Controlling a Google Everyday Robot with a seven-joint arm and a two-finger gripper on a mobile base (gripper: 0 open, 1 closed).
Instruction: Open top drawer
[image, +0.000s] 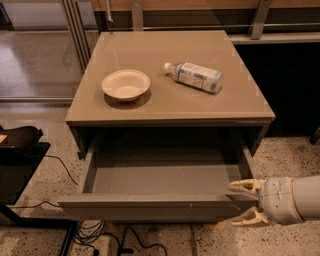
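Observation:
The top drawer (150, 206) of the taupe cabinet (170, 107) is pulled out towards me, and its grey inside (160, 177) is bare. Its flat handleless front panel faces the floor side at the bottom of the view. My gripper (246, 202) is at the drawer's front right corner. Its pale fingertips (244, 185) stand one above and one below the right end of the front panel, spread around it.
On the cabinet top lie a white bowl (125, 84) at the left and a plastic bottle (195, 76) on its side at the right. A black stand (22, 165) is at the left. Cables (107, 235) lie on the speckled floor below the drawer.

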